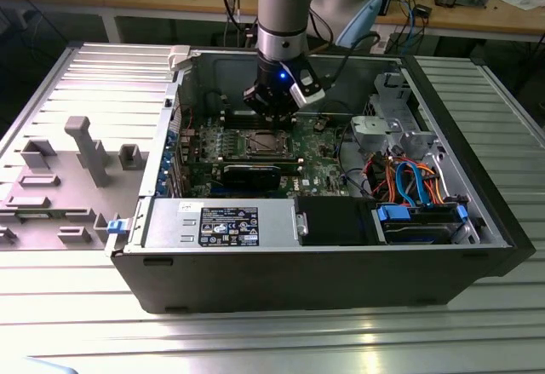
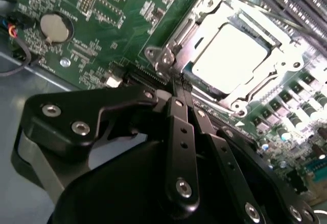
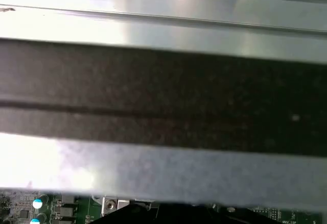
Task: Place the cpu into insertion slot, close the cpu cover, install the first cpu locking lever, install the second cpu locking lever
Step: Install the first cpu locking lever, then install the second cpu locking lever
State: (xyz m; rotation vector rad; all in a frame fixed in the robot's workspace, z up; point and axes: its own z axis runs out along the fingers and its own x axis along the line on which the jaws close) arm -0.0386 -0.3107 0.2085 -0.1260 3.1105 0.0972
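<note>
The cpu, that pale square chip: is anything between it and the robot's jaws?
Nothing visible. The silvery square cpu already lies in the silver-framed insertion slot, under the thin metal cpu cover; the black gripper sits shut beside the socket's corner.

Harsh glare on the cpu (image 2: 232, 55) (second wrist view), blurred metal in first wrist view.

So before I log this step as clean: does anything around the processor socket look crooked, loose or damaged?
Nothing stands out. In the second wrist view the square silvery-tan cpu lies flat and square in the window of the thin silver cpu cover, which sits down around it. The black gripper is closed at the frame's corner, holding nothing.
</note>
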